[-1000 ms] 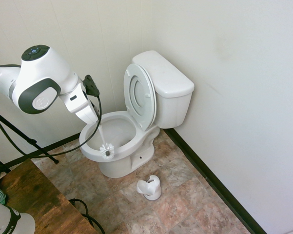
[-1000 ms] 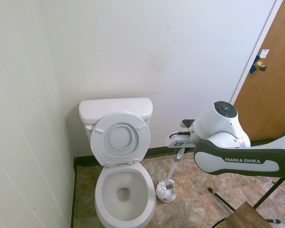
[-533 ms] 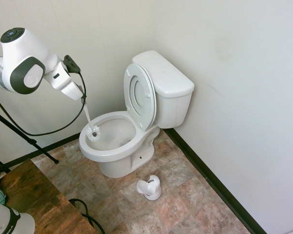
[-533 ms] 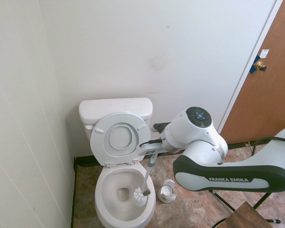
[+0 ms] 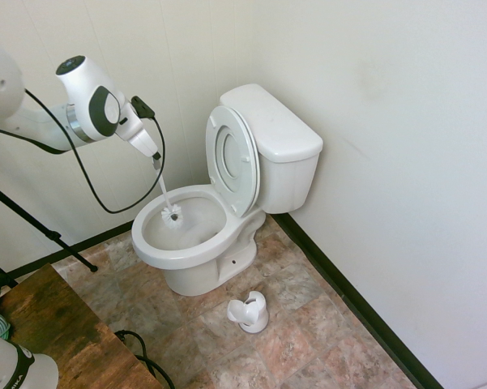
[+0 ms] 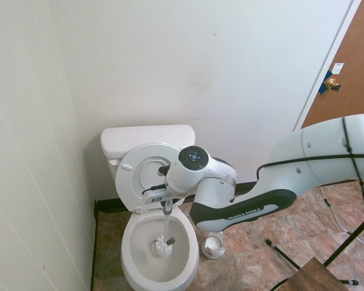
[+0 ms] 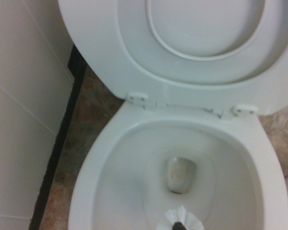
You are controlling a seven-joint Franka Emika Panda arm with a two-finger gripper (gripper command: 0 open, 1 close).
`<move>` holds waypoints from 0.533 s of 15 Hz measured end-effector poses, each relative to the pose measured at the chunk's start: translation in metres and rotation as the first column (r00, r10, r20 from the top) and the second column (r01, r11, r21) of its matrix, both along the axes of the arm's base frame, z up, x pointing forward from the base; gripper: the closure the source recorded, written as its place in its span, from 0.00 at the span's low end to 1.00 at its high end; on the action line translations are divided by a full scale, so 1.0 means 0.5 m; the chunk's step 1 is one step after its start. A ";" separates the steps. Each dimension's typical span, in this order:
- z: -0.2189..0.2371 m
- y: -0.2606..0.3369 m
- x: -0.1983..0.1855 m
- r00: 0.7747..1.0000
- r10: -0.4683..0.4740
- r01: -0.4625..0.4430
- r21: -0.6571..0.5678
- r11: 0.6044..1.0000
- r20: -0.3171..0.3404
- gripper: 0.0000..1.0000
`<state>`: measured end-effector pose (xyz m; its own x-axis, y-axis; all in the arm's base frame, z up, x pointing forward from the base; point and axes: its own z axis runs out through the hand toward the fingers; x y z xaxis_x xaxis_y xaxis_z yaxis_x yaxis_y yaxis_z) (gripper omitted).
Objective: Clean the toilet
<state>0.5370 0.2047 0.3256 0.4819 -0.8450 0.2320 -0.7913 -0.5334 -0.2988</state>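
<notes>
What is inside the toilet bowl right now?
The white bristle head of a toilet brush sits inside the toilet bowl, its handle held from above by the gripper. The wrist view also shows the drain opening. Whatever lies beneath the brush head is covered.

The toilet (image 5: 227, 203) is glossy white, as are the toilet brush (image 6: 163, 244) bristles and the brush holder (image 5: 249, 312). The floor (image 5: 308, 324) is mottled brown and tan tile, edged by a black baseboard (image 5: 348, 300).

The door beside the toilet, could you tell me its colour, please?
Brown wood, seen best in the second exterior view: door.
</notes>
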 end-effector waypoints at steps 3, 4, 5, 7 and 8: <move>-0.075 0.032 0.030 0.999 0.017 -0.018 -0.011 1.000 -0.050 1.00; -0.095 0.042 0.037 0.998 0.016 -0.018 -0.019 1.000 -0.058 1.00; -0.111 0.048 0.047 0.998 0.010 -0.012 -0.025 1.000 -0.065 1.00; -0.127 0.060 0.071 0.998 -0.002 -0.001 -0.042 0.999 -0.066 1.00; -0.131 0.077 0.077 0.998 -0.001 -0.002 -0.048 0.999 -0.066 1.00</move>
